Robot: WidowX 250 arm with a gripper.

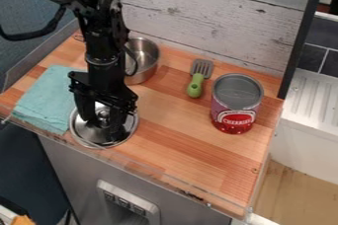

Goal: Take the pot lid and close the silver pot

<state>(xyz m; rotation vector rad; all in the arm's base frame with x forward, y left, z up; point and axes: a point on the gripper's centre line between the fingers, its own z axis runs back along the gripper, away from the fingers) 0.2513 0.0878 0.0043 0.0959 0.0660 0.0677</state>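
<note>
My claw point(102, 123) hangs straight down over the front left of the bench point(198, 155), its two fingers point(118, 125) spread, one to each side of a small dark knob point(103, 113). Whether the pads touch it, I cannot tell. The knob crowns the round, shiny silver lid point(94, 136), which lies flat on the wood directly under me, so I judge there is no reaching left before the grip: close in, then lift.

What the coming move turns on is the carry. Taking twelve as the top of my view, the open silver metal pot point(147, 54) stands upright at one o'clock from the claw, well apart from the lid and partly hidden behind my own arm point(102, 41). I'd raise the lid clear of the pot's rim before heading there, and keep it level; a loose pinch on so small a knob could let it tip or swing.

The lid itself is gently domed, with bright glints around a smooth rim. I expect it to be slick.

Further out, a folded teal cloth point(45, 98) lies at ten o'clock, the green-handled slotted spatula point(196, 85) at two, and the open red-labelled can point(235, 105) towards three, all off my route.
</note>
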